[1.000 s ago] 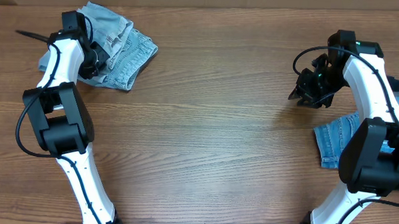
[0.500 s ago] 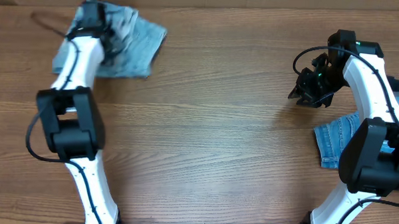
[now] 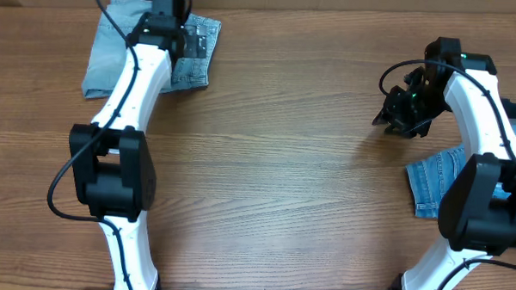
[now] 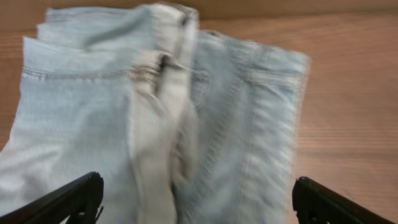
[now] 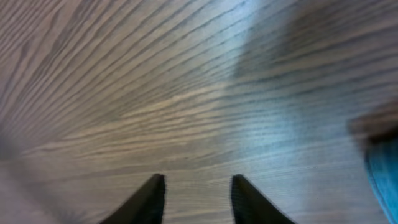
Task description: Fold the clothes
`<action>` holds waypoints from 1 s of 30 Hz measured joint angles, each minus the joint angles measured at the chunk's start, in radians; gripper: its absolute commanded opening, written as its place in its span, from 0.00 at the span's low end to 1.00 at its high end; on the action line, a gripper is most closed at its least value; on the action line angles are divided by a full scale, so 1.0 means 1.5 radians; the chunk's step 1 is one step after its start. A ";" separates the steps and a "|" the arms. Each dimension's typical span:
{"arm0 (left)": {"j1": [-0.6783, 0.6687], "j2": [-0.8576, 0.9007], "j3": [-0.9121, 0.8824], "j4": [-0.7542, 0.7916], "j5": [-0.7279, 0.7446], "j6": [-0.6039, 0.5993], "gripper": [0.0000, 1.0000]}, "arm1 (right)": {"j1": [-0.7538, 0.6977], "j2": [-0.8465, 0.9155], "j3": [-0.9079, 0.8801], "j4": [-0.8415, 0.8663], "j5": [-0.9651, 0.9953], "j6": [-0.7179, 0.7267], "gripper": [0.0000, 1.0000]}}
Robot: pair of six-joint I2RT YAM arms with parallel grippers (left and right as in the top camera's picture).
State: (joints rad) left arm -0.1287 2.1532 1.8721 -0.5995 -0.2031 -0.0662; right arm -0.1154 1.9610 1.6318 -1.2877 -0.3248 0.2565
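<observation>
Left wrist: left tool [image 4: 198, 186] gapes over limp, soft denim shorts [image 4: 81, 118] at eleven o'clock; pinch a stitched hem [image 4: 283, 106]. Right tool [image 5: 199, 183] parted, empty.

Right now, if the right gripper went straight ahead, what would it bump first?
Probably the bare wooden table: the right gripper points down at plain wood, the denim off to its side.

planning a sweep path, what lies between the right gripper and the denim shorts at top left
Only bare wooden table; the overhead view shows nothing lying between the right gripper and the denim shorts.
</observation>
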 measured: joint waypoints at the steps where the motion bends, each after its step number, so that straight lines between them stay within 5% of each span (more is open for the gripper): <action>1: -0.006 -0.008 -0.001 -0.008 0.000 0.005 1.00 | 0.000 -0.013 0.007 -0.008 0.001 0.003 0.64; 3: -0.053 -0.098 -0.003 -0.059 0.000 0.010 1.00 | 0.000 -0.061 0.026 -0.036 0.007 0.007 0.72; 11: -0.210 -0.435 0.009 -0.286 -0.001 -0.014 1.00 | 0.000 -0.338 0.046 -0.241 0.054 0.003 0.74; 12: -0.220 -0.448 0.009 -0.316 0.000 -0.020 1.00 | 0.000 -0.382 0.046 -0.267 0.056 0.003 0.76; 14: -0.233 -0.459 0.009 -0.351 0.001 -0.023 1.00 | 0.000 -0.464 0.046 -0.271 0.059 0.003 1.00; 20: -0.236 -0.465 0.009 -0.418 0.074 -0.024 1.00 | 0.000 -0.716 0.051 -0.274 0.063 0.003 1.00; 30: -0.236 -0.465 0.009 -0.419 0.089 -0.026 1.00 | 0.000 -0.752 0.050 -0.274 0.062 0.003 1.00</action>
State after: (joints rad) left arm -0.4831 1.4555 1.8851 -1.2274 -0.0704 -0.1047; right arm -0.1154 0.8333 1.7073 -1.6981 -0.2321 0.2604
